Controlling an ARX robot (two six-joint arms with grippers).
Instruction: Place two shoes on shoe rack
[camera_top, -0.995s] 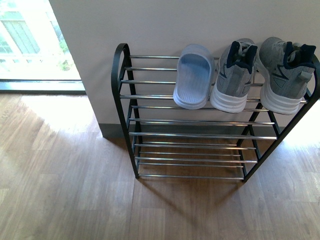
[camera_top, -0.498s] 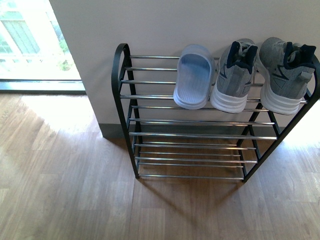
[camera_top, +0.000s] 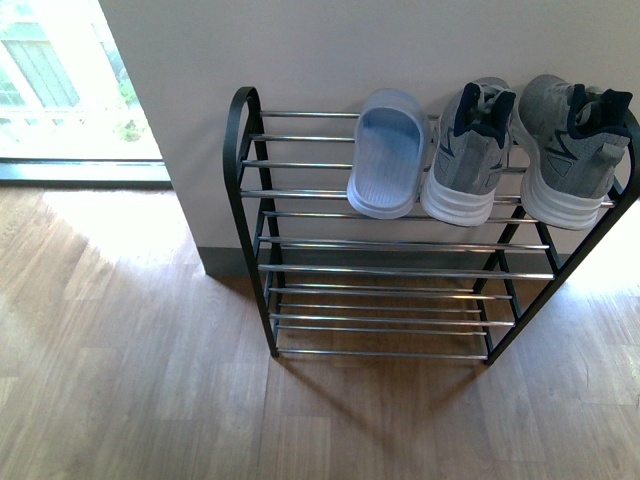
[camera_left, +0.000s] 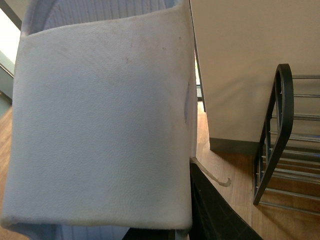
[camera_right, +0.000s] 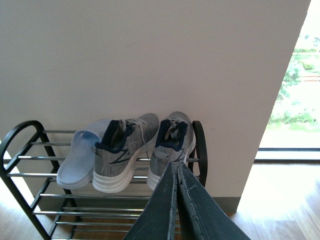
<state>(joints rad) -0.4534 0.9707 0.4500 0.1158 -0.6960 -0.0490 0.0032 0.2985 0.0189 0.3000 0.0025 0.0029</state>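
Indoors, a shoe rack (camera_top: 262, 243) with black arched side frames and chrome bars stands against a pale wall on a wooden floor (camera_top: 130, 380). On its top tier sit three shoes in a row, toes toward the wall: a pale blue slide (camera_top: 386, 152), then a grey sneaker (camera_top: 468, 152) just beside it, then a second grey sneaker (camera_top: 572, 150) at the rack's far end. The two lower tiers carry nothing. Neither arm shows in the front view.

From the left wrist, a second pale blue slide (camera_left: 102, 125) fills most of the picture, held in the left end effector (camera_left: 195, 210), whose dark finger shows beneath it; the rack's arched frame lies well off to one side of it, by the wall.

From the right wrist, the right end effector (camera_right: 176, 200) has its two dark fingers pressed together with nothing between them, and the rack with its three shoes lies ahead of its tips. A bright window (camera_top: 50, 80) lies beside the wall.
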